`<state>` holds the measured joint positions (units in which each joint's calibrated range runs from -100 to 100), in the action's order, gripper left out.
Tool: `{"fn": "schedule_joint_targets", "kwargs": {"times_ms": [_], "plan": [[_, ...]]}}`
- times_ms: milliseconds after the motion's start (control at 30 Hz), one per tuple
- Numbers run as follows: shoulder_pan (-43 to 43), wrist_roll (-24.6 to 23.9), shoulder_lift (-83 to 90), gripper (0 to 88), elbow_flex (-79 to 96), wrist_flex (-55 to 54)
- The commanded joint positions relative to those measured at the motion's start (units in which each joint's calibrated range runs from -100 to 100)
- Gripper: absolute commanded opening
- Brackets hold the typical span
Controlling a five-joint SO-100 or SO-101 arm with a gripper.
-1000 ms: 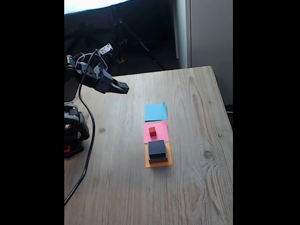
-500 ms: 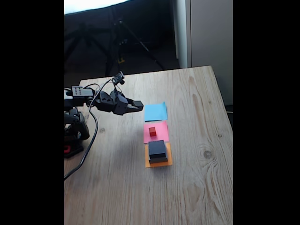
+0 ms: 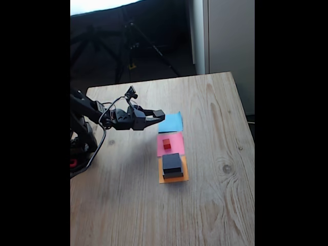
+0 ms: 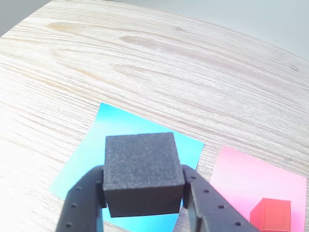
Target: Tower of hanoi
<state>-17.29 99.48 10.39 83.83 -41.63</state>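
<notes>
- We take the pink paper square on the pale wooden desk as our landmark; in the fixed view it lies in the middle of a row of three paper squares.
- On the pink paper square sits the tiniest red cube, also seen at the lower right of the wrist view.
- Just beyond the pink square, further from the fixed camera, lies the blue paper square.
- Just on the near side of the pink square lies the orange paper square, carrying the medium black block stacked on a flatter grey block (only its edge shows beneath).
- The black two-finger gripper reaches from the left of the fixed view towards the blue square, up and left of the pink one.
- In the wrist view the fingers are closed narrowly on the small black cube, pressing its two sides, with the cube held over the blue square.
</notes>
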Motion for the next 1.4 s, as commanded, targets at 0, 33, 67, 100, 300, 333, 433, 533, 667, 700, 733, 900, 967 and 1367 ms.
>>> {"fn": "schedule_joint_targets", "kwargs": {"times_ms": [0,33,67,100,300,333,433,533,667,700,733,900,967,1367], "plan": [[-0.55,0.52,-9.71,7.5,-3.29,-12.47],[-0.72,0.52,-12.36,7.5,-4.47,-14.82],[-0.88,0.52,-14.63,7.5,-5.65,-16.52],[-1.05,0.52,-17.28,7.5,-7.11,-18.54],[-1.22,0.52,-26.51,7.5,-11.83,-25.34],[-1.22,0.52,-27.42,7.5,-12.01,-25.91],[-1.22,0.52,-30.45,7.5,-12.92,-27.53],[-1.64,0.52,-33.48,7.9,-14.01,-29.71],[-1.64,0.52,-36.05,7.8,-14.47,-31.66],[-1.64,0.52,-36.58,7.8,-14.65,-31.90],[-1.55,0.52,-37.04,7.7,-14.83,-31.90],[-1.30,0.52,-38.70,7.8,-16.01,-32.06],[-1.22,0.52,-39.08,7.9,-16.20,-32.06],[-1.05,0.52,-40.29,10.9,-16.56,-31.58]]}}
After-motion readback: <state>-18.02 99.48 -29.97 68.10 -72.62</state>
